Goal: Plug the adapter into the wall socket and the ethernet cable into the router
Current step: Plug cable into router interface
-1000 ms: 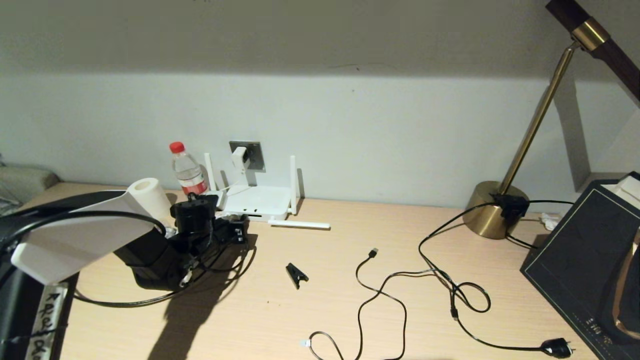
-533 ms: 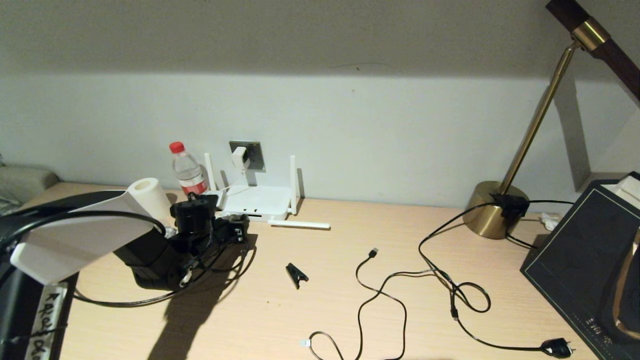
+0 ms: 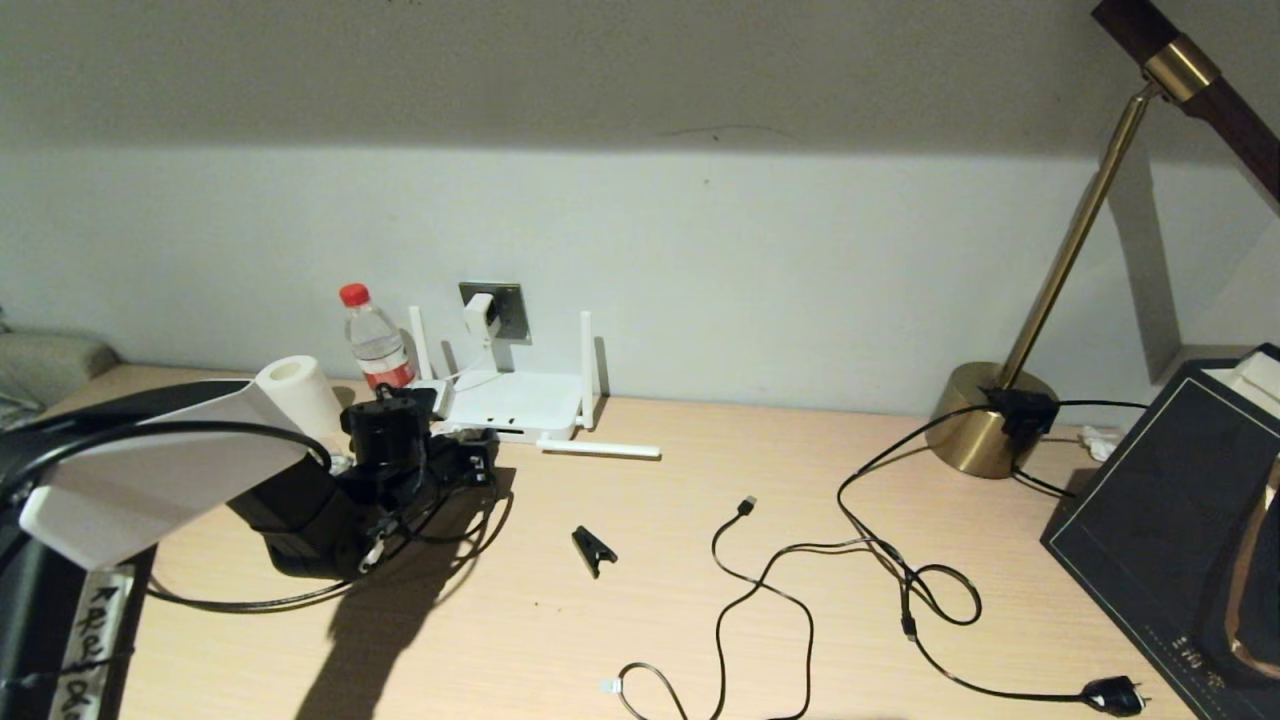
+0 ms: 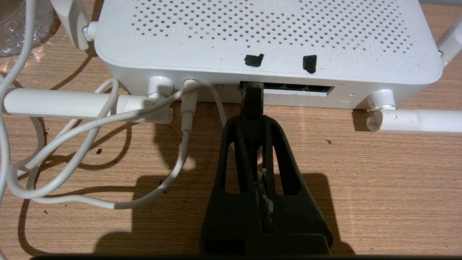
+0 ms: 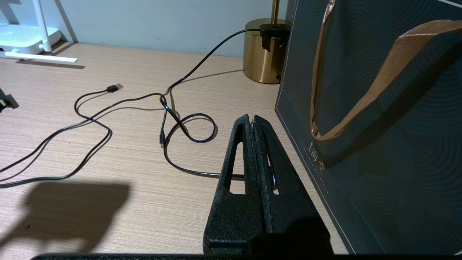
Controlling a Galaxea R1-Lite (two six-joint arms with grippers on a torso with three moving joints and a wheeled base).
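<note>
Head view: the wooden desk runs along a pale wall; the adapter sits plugged into the wall socket, its thin white cord dropping to the router, which lies flat on the desk directly below the socket with two antennas upright and one lying along the desk. The left arm reaches in from the left so that the left gripper meets the router's near edge, with the ethernet cable looping back across the desk beneath the arm. A water bottle and a paper roll stand left of the router; a small black clip, a thin black USB cable, a brass lamp with its black cord, and a dark gift bag lie further right. Left wrist view: the left gripper is closed on the ethernet cable's plug, whose tip is in the port row on the router edge; the white adapter cord enters a round jack beside it. Right wrist view: the right gripper hangs idle above the desk just beside the gift bag, its fingers pressed together and holding nothing.
</note>
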